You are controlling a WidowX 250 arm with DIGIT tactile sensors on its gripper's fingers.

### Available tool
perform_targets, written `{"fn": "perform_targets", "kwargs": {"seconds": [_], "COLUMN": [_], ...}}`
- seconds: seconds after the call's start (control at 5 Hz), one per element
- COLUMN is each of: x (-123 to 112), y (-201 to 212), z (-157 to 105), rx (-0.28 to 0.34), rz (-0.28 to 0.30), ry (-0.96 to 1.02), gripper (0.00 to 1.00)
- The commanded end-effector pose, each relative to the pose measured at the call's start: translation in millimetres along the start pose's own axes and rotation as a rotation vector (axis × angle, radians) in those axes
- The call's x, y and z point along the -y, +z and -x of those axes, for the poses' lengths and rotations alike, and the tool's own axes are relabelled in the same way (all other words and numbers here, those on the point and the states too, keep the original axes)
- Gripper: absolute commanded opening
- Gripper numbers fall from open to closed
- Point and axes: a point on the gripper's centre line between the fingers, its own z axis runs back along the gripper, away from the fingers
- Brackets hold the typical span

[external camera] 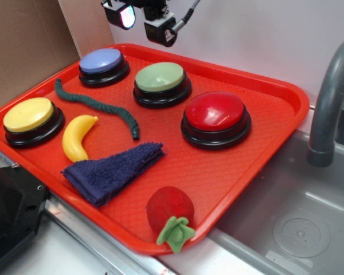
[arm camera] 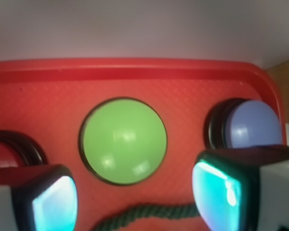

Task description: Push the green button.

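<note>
The green button (external camera: 160, 77) has a pale green dome on a black base and sits at the back middle of the red tray (external camera: 258, 154). In the wrist view the green button (arm camera: 123, 140) lies straight below, between and beyond the two fingers. My gripper (external camera: 142, 22) hangs high above the tray's back edge, behind and slightly left of the button, well apart from it. Its jaws stand open with nothing between them; in the wrist view the gripper (arm camera: 135, 202) shows glowing cyan pads (arm camera: 220, 195) at both lower corners.
On the tray are a blue button (external camera: 102, 61), a red button (external camera: 215, 112), a yellow button (external camera: 30, 116), a dark green rope (external camera: 97, 106), a toy banana (external camera: 77, 137), a folded blue cloth (external camera: 112, 171) and a red plush fruit (external camera: 169, 211). A sink with a grey faucet (external camera: 330, 97) lies to the right.
</note>
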Motion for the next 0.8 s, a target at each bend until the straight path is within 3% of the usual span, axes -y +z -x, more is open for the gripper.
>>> {"fn": "perform_targets", "kwargs": {"seconds": [0.0, 0.6], "x": [-0.7, 2.6], "y": [39.7, 60.9], "z": [1.9, 15.0], "rx": [0.093, 0.128], "rz": [0.033, 0.029], "ry": [0.026, 0.026], "gripper": [1.0, 1.0]}}
